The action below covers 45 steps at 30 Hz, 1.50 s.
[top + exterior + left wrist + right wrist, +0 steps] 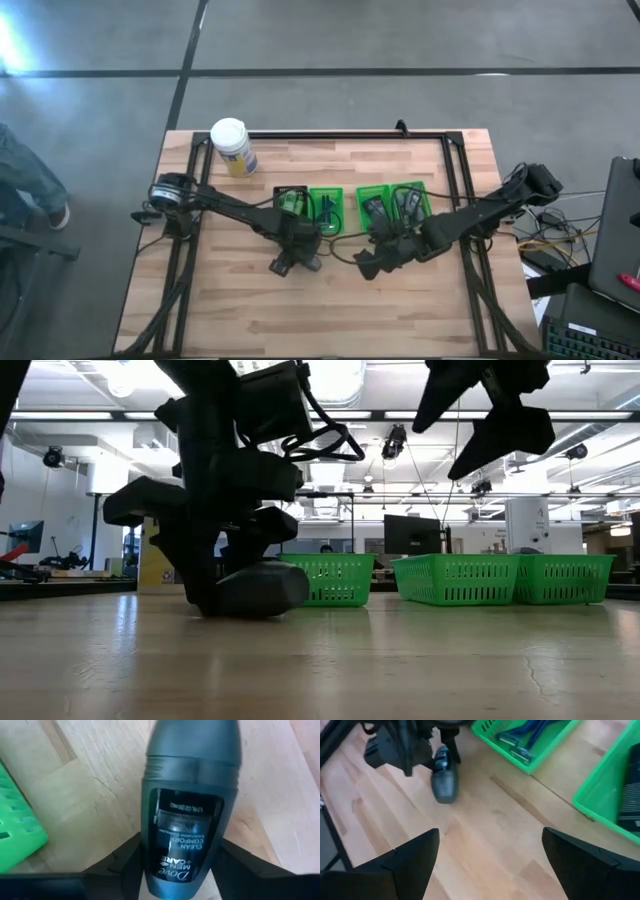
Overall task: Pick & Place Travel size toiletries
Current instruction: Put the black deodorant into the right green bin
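Left wrist view: left claw [175, 870] clasps smooth grey oval deodorant tube [189, 795]; right claw [490, 855] wide.

Bare wood near table [330, 310] front edge; green trays [325, 208] block centre.

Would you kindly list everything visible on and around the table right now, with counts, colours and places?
Deodorant tube: one, dark grey, on the table between the left gripper's fingers.
Baskets: four, three green and one black, mid-table row.
Razors: several, blue, in one basket.
Jar: one, white lid, yellow label, far left of table.
Table: one, light wood.
Person: one, partly seen beyond the table's left edge.
Left gripper: around the tube.
Right gripper: open, above bare table.
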Tool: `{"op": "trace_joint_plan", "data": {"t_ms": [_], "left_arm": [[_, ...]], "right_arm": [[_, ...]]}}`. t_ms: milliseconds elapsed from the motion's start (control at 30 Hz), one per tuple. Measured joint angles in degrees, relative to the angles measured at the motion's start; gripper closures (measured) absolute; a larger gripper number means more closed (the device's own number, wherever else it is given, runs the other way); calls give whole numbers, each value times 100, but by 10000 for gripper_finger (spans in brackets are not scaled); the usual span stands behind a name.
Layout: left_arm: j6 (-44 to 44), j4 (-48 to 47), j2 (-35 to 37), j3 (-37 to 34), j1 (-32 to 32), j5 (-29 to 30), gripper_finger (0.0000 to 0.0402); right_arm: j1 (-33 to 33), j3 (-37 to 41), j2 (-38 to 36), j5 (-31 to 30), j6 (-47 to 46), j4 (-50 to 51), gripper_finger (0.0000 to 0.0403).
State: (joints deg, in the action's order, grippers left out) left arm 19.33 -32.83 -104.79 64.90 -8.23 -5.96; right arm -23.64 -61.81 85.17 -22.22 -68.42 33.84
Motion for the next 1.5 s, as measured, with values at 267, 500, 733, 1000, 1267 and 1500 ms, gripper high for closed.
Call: {"op": "trace_joint_plan", "data": {"t_ms": [267,500,733,1000,1267,1500], "left_arm": [[-315,-45,82,252,-13,-59,212],[-1118,228,866,505,-11,721,212],[-1910,1345,1499,523,-13,1618,212],[-1858,1491,1484,597,-15,2013,212],[-1783,1625,1375,601,-15,2092,212],[-1780,1728,1150,775,-15,2037,212]], "right_arm": [[-13,-45,-307,63,-125,20,69],[-201,42,-936,37,-654,365,89],[-186,134,-1252,-459,-744,-332,86],[69,141,-1279,-639,-756,-531,59],[412,147,-1268,-460,-1042,-743,49],[614,154,-1117,-43,-1075,-1018,74]]}}
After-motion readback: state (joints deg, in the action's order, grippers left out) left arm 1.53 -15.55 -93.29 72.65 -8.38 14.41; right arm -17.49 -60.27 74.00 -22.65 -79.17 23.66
